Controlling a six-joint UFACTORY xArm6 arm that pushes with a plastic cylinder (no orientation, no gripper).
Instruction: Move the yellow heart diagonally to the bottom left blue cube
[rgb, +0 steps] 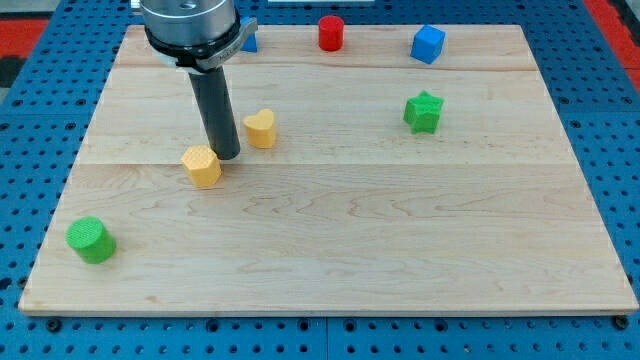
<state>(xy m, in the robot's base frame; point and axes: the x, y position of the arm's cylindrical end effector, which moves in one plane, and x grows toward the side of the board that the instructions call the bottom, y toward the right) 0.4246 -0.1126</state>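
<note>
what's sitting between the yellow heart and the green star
Nothing. In the camera view, the stretch of wooden board between the yellow heart and the green star is bare.

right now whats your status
My tip down between yellow heart and yellow hexagon block. Blue cube at top right. Green star near the path.

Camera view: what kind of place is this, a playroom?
Probably a robot lab bench, not a playroom: a wooden board sits on a blue pegboard, and my tip pushes blocks like the yellow heart.
</note>
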